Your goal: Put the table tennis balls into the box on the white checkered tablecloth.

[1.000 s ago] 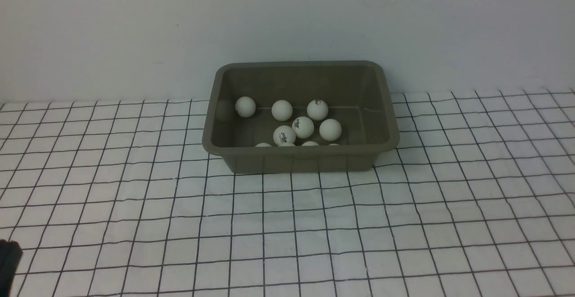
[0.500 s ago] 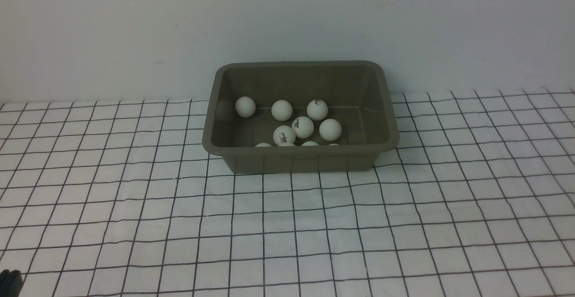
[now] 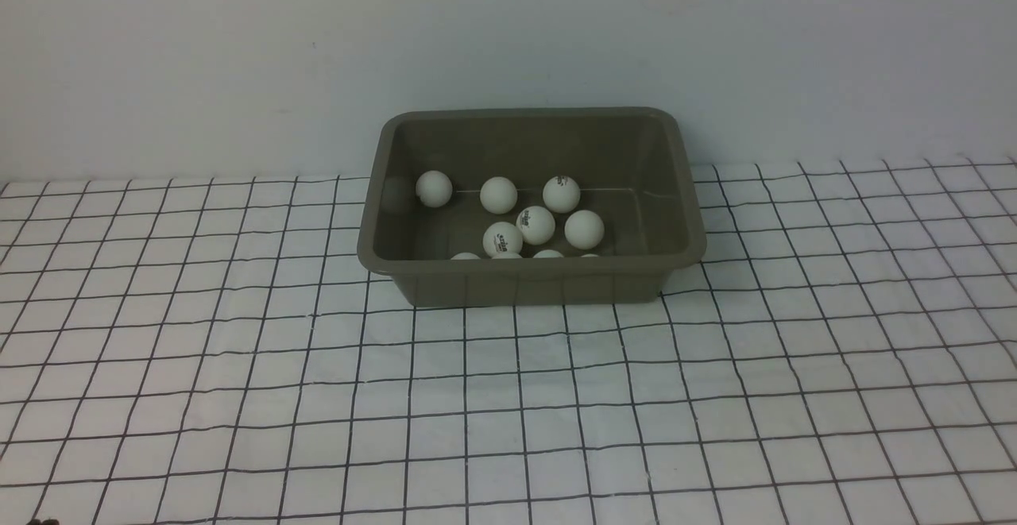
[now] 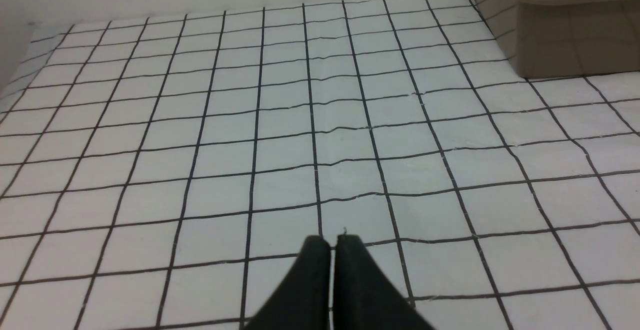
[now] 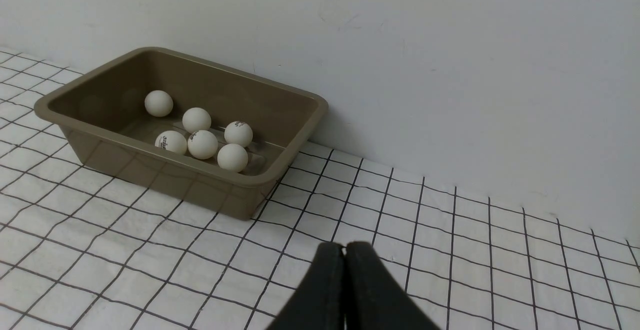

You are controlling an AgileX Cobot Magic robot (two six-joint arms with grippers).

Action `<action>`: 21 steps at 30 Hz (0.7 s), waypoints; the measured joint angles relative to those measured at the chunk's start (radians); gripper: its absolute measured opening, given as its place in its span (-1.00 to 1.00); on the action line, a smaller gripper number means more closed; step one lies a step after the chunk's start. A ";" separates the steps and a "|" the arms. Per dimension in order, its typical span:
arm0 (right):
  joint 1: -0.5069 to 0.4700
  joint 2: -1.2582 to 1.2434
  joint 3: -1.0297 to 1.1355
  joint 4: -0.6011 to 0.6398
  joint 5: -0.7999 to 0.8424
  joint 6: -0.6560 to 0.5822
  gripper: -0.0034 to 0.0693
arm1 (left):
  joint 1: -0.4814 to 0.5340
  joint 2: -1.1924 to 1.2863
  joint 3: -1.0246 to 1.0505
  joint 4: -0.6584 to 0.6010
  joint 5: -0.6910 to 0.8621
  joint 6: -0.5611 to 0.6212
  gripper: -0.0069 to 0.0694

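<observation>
Small matte white table tennis balls (image 3: 536,225) all inside olive-grey plastic box (image 3: 531,277); none visible on checkered tablecloth (image 3: 508,398). Left claw (image 4: 330,242), right claw (image 5: 344,248) clenched, empty. Task judged complete; no further move needed.

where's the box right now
In the front view the box sits on the white checkered tablecloth at centre, far side, close to the wall, with the table tennis balls inside it.

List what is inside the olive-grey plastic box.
The olive-grey plastic box holds small white table tennis balls: six fully visible, four more peeking above the near rim. Its near floor is hidden.
</observation>
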 joint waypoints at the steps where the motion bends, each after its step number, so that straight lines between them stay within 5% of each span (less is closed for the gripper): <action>1: 0.000 0.000 0.000 0.000 0.000 0.000 -0.95 | 0.000 0.000 0.000 0.000 0.001 -0.001 -0.83; 14: -0.035 0.000 0.000 0.002 -0.007 -0.006 -0.95 | 0.000 0.000 0.000 -0.001 0.001 -0.003 -0.83; 21: -0.350 -0.017 0.064 0.200 -0.139 0.011 -0.95 | 0.000 0.000 0.000 -0.001 0.001 -0.003 -0.83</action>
